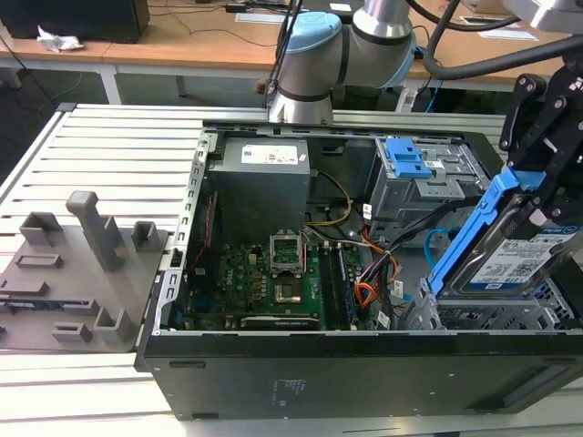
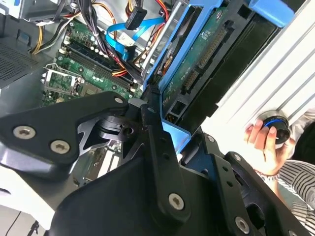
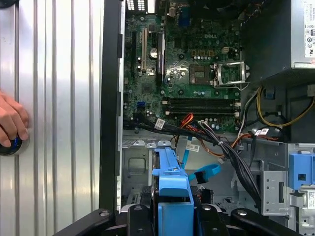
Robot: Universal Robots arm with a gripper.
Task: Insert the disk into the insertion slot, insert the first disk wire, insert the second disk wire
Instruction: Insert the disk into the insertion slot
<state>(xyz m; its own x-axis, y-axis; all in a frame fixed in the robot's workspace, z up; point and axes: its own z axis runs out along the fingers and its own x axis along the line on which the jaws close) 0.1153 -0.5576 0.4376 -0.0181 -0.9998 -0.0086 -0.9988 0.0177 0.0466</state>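
The disk (image 1: pixel 526 259), grey metal with a white label in a bright blue carrier, hangs tilted at the exterior view's right. My gripper (image 1: pixel 539 187) is shut on it from above. Its lower edge is just over the insertion slot (image 1: pixel 496 316), a silver perforated cage in the case's near right corner. The second wrist view shows the disk's green circuit board (image 2: pixel 201 56) beside the gripper's fingers (image 2: pixel 156 129). The first wrist view shows the blue carrier (image 3: pixel 172 184). The first disk wire (image 1: pixel 381 261) lies loose beside the motherboard. The second disk wire (image 1: pixel 438 242), a light-blue loop (image 3: pixel 207 172), lies behind the carrier.
A taller grey bay box with a blue latch (image 1: pixel 407 157) stands behind the cage. Black cables (image 3: pixel 231 152) and an orange flat cable (image 1: pixel 365 295) cross the case floor. A person's hand (image 3: pixel 10 123) rests on a knob on the ribbed table. Grey fixtures (image 1: pixel 86 264) sit left of the case.
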